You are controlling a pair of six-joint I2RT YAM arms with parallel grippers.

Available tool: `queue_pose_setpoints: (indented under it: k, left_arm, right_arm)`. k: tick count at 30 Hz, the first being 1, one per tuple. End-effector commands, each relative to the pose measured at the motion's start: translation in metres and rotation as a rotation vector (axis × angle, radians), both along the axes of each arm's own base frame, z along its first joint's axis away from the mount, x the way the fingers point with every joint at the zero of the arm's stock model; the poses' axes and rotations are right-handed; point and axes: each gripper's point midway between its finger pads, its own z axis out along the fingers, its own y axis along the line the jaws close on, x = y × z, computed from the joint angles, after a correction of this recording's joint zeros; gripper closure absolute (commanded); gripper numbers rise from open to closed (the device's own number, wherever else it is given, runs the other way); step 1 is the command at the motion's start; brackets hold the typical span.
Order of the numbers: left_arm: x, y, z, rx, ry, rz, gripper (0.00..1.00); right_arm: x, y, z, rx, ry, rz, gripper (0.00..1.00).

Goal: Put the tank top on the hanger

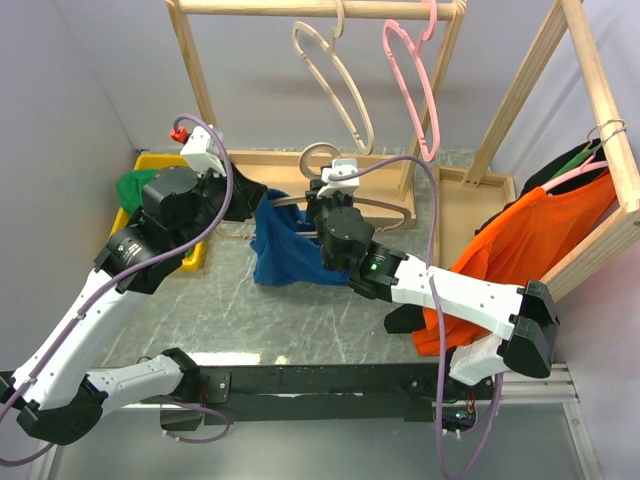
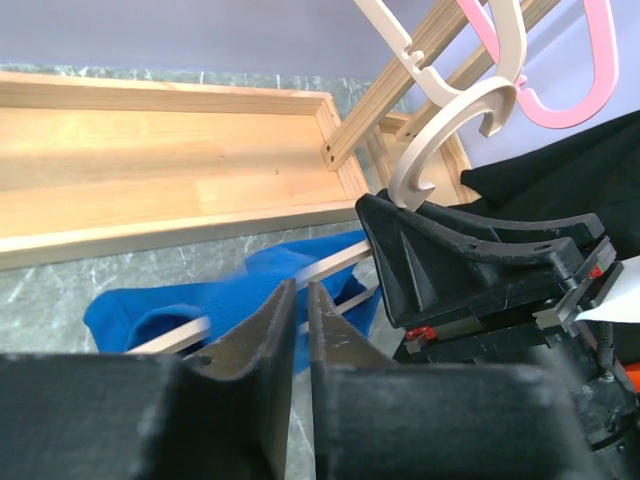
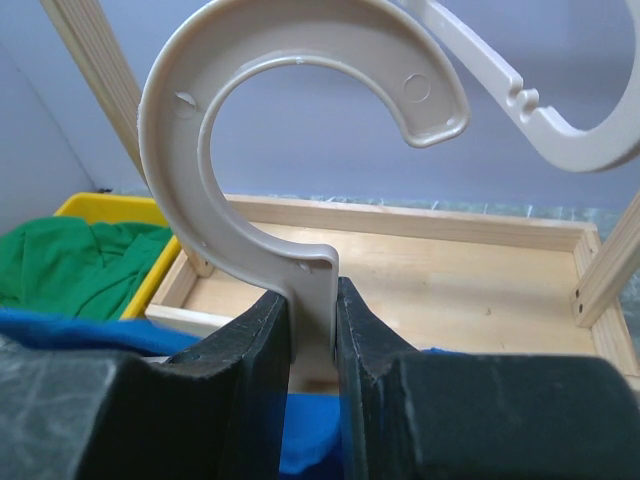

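Note:
The royal-blue tank top (image 1: 285, 250) hangs bunched over the left arm of the pale beige hanger (image 1: 318, 155) at table centre. My right gripper (image 1: 325, 203) is shut on the hanger's neck just below the hook, seen close in the right wrist view (image 3: 312, 300), with the hook (image 3: 200, 120) above it. My left gripper (image 1: 255, 203) is at the top's left edge. In the left wrist view its jaws (image 2: 302, 288) are almost closed, with blue fabric (image 2: 170, 310) at the tips and the thin hanger arm (image 2: 340, 262) crossing behind them.
A wooden rack (image 1: 190, 60) at the back holds a second beige hanger (image 1: 335, 75) and a pink hanger (image 1: 412, 85). A yellow bin (image 1: 195, 258) with a green garment (image 1: 132, 187) is on the left. An orange shirt (image 1: 520, 245) hangs on the right rack.

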Motion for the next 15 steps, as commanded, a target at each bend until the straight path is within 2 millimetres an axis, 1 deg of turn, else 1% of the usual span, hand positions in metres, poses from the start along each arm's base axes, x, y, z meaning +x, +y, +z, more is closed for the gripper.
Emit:
queue_pose_setpoints:
  k: [1, 2, 3, 4, 5, 6, 7, 8, 9, 10, 12, 14, 15]
  left_arm:
    - [-0.003, 0.002, 0.016, -0.014, -0.048, -0.012, 0.79]
    - [-0.003, 0.003, 0.017, -0.011, -0.053, -0.013, 0.75]
    - [-0.004, 0.003, 0.020, -0.011, -0.062, -0.015, 0.65]
    - [-0.005, 0.005, 0.027, -0.015, -0.077, -0.014, 0.62]
    - [-0.006, 0.006, 0.032, -0.010, -0.092, -0.017, 0.58]
    - [-0.007, 0.007, 0.036, -0.006, -0.101, -0.020, 0.51]
    - [-0.010, 0.011, 0.050, -0.019, -0.130, -0.014, 0.48]
    - [-0.012, 0.014, 0.059, -0.016, -0.156, -0.014, 0.45]
    - [-0.015, 0.017, 0.067, -0.018, -0.180, -0.014, 0.40]
    - [-0.020, 0.022, 0.084, -0.037, -0.221, -0.009, 0.37]
    - [-0.030, 0.031, 0.107, -0.054, -0.288, -0.003, 0.34]
    - [-0.048, 0.044, 0.142, -0.104, -0.397, -0.005, 0.32]
    - [-0.054, 0.049, 0.152, -0.125, -0.433, -0.004, 0.30]
  right_arm:
    - [-0.003, 0.001, 0.043, 0.080, -0.054, -0.013, 1.00]
    - [-0.004, 0.003, 0.044, 0.076, -0.056, -0.005, 1.00]
    - [-0.004, 0.004, 0.046, 0.075, -0.056, -0.004, 1.00]
    - [-0.005, 0.006, 0.054, 0.084, -0.064, 0.000, 1.00]
    - [-0.007, 0.008, 0.056, 0.073, -0.068, 0.006, 1.00]
    - [-0.008, 0.010, 0.060, 0.075, -0.075, 0.011, 1.00]
    - [-0.009, 0.010, 0.067, 0.081, -0.085, 0.014, 1.00]
    - [-0.010, 0.012, 0.069, 0.071, -0.090, 0.024, 1.00]
    - [-0.012, 0.013, 0.074, 0.073, -0.096, 0.034, 1.00]
    - [-0.013, 0.012, 0.080, 0.083, -0.104, 0.039, 1.00]
    - [-0.017, 0.015, 0.090, 0.096, -0.113, 0.078, 1.00]
    - [-0.020, 0.015, 0.107, 0.118, -0.134, 0.103, 1.00]
    - [-0.022, 0.018, 0.112, 0.112, -0.138, 0.125, 1.00]
